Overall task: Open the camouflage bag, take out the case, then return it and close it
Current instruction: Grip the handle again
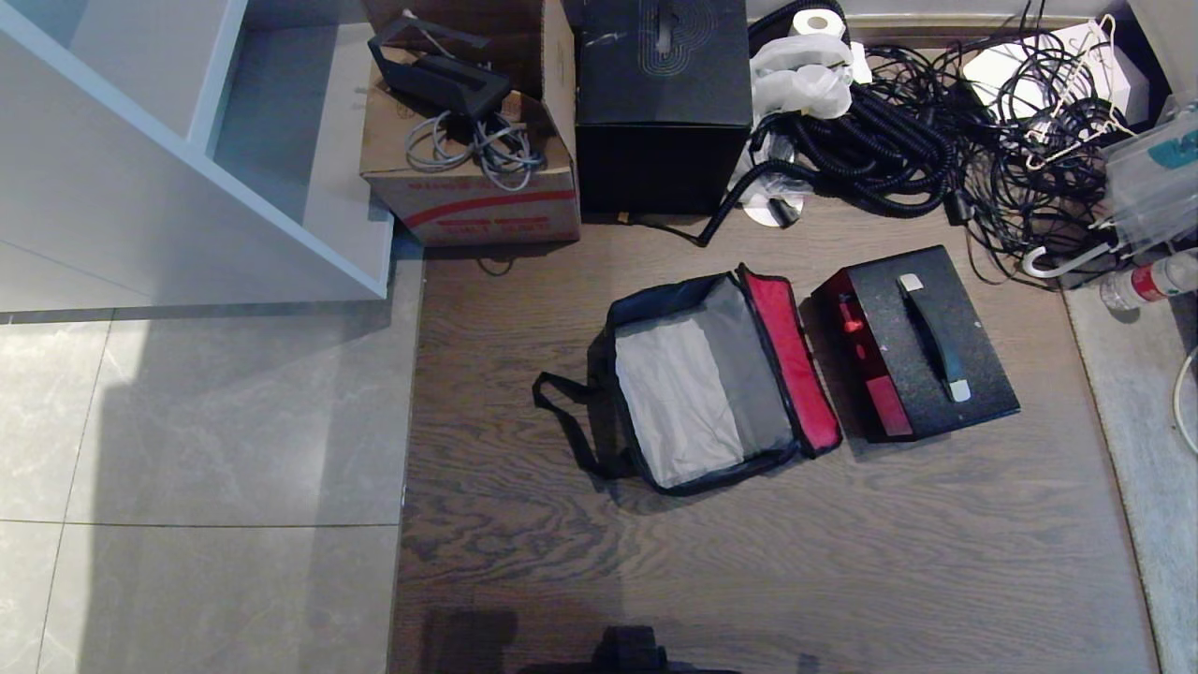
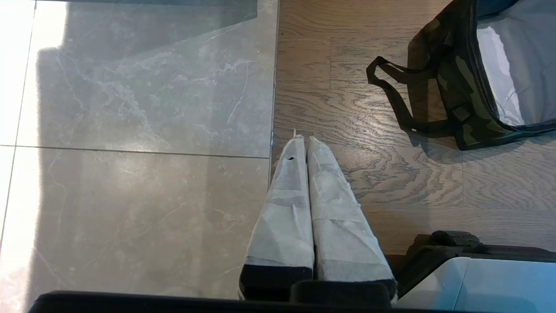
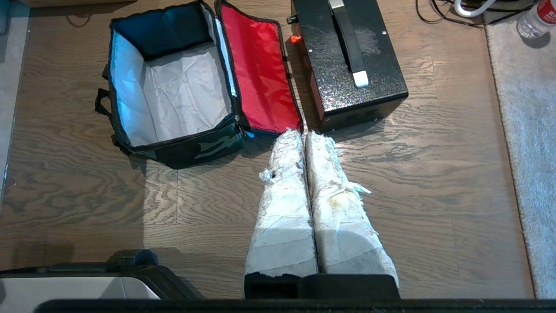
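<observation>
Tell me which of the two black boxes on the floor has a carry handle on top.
The speckled case lying beside the open camouflage bag. It has a bar handle with pale ends; the taller black box by the cardboard box shows only a line pattern.

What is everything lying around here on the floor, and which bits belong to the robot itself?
camouflage bag: one, green-brown camouflage, grey lining, red lid flopped open; empty, mid wooden floor.
case: one, black speckled, bar handle with white ends; on the floor beside the open lid, outside the bag.
cardboard box: one, brown with red stripe, holding grey cables; behind the bag.
black box: one, line pattern on top; beside the cardboard box.
cable tangle: one heap, black; right of the black box.
paper roll: one, white; atop the heap.
bottle: one, clear, red label; far right.
shelf unit: one, pale; left.
left gripper: one, white-wrapped, shut, above the floor.
right gripper: one, white-wrapped, shut, empty.
</observation>
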Motion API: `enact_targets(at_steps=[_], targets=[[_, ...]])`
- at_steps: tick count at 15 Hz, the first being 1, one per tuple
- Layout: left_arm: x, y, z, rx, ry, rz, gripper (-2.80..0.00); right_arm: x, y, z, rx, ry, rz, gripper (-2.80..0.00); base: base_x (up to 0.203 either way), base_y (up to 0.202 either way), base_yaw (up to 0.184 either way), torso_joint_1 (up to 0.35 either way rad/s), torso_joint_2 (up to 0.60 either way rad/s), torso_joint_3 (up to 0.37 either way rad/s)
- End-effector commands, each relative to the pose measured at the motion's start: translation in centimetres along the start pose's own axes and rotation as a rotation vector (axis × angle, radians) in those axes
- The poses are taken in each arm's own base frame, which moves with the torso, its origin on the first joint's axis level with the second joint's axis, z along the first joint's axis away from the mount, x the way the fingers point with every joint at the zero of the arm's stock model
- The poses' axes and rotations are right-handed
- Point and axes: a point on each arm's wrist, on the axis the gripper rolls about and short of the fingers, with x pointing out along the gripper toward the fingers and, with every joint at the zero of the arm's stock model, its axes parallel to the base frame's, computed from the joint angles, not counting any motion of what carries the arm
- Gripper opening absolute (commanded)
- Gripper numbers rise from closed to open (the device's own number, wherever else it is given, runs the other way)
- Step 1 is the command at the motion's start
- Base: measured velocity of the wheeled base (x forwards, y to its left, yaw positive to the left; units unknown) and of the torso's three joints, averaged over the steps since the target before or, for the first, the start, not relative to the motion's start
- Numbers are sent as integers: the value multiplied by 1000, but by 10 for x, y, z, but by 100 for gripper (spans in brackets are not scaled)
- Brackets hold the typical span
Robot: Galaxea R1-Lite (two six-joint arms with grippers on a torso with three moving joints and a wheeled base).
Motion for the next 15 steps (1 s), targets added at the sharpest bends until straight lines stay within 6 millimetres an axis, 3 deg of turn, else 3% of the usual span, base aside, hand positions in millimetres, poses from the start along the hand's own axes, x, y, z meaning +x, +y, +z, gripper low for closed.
enact_targets(at_steps=[1,15], targets=[[0,0,0,-1,0,1,-280,2,0,-11,0,40,-1,-280,0,0,0,0,0,0],[0,0,0,1,0,1,-280,2,0,-11,0,40,-1,-280,0,0,0,0,0,0]])
